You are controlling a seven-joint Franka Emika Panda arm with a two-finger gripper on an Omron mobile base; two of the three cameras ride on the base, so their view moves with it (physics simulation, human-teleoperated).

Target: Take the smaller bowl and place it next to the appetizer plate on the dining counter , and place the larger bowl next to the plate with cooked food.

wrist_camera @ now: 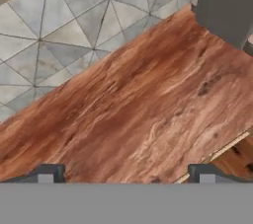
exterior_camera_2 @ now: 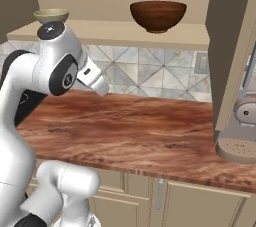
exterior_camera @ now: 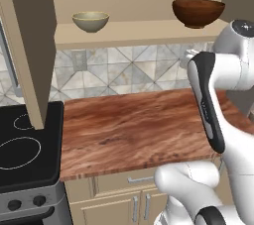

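Up on the shelf (exterior_camera: 134, 33) above the counter (exterior_camera: 139, 130), the smaller bowl (exterior_camera: 91, 21) sits upright at about 10 o'clock, the larger bowl (exterior_camera: 198, 12) well apart at 1 o'clock. Both mouths face up; they're round, so no real long axis. The hand (wrist_camera: 126, 176) is released, holding nothing, looking at bare wood. Looks like nothing's started; next it needs to lift toward the smaller bowl's rim.

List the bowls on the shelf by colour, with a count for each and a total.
Beige-cream ceramic bowl with a yellowish inside: 1
Dark reddish-brown wooden bowl: 1
Total: 2
Both sit on the beige shelf above the tiled wall, the beige one to the left in both base views.
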